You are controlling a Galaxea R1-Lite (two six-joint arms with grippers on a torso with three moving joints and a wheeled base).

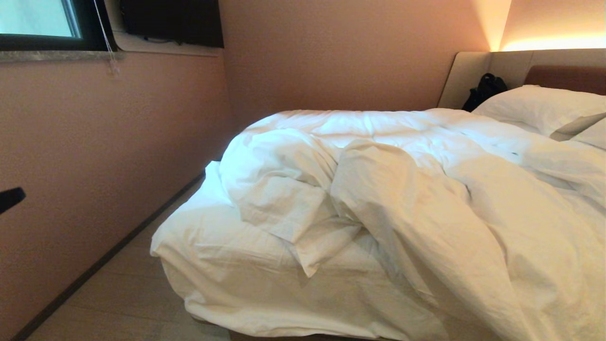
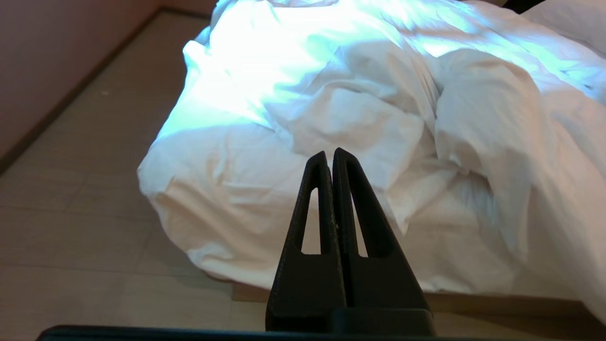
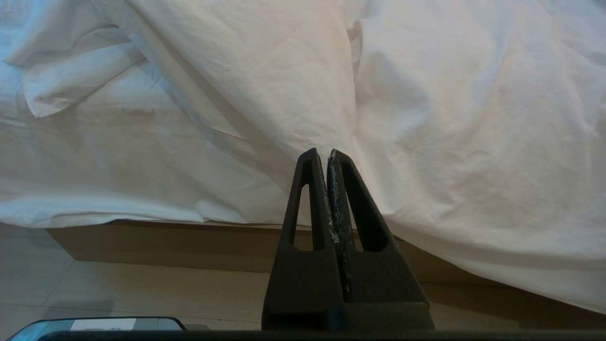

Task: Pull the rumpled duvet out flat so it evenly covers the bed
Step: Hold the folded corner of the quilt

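Duvet [image 1: 426, 199] bunched high across the bed [image 1: 222, 279], folded back on itself near the foot, one loose flap lying on the bare sheet [image 1: 222, 246] at the near left corner; right part draped over the near edge and hanging low. Pillows [image 1: 544, 109] at the far right against the headboard [image 1: 563, 76]; dark bag [image 1: 485, 90] tucked beside them by the wall. Open strip of floor [image 1: 128, 289] along the bed's left side, bounded by the pink wall [image 1: 94, 142]; window [image 1: 42, 23] high on that wall.

Left gripper [image 2: 330, 154] closed with fingers pressed together, nothing between them; off the bed's near left corner, above the floor, pointing at the sheet, apart from the cloth; only a dark tip [image 1: 12, 198] at the left edge in the head view. Right gripper [image 3: 321, 154] likewise closed and empty, low before the near edge, aimed at the hanging duvet [image 3: 450, 142]; touching or just short of it not to be told; absent from the head view.

Left wrist and head views: the corner's rounded overhang [image 2: 189, 227] and floor [image 2: 94, 166] around it. Both wrist views: tan wooden base [image 3: 165, 246] under the cloth's lower hem, floor [image 3: 142, 293] in front; right wrist view alone: a piece of the robot's base [image 3: 94, 326] at the frame's edge. Head view alone: the far bed edge close along the back wall [image 1: 331, 57].
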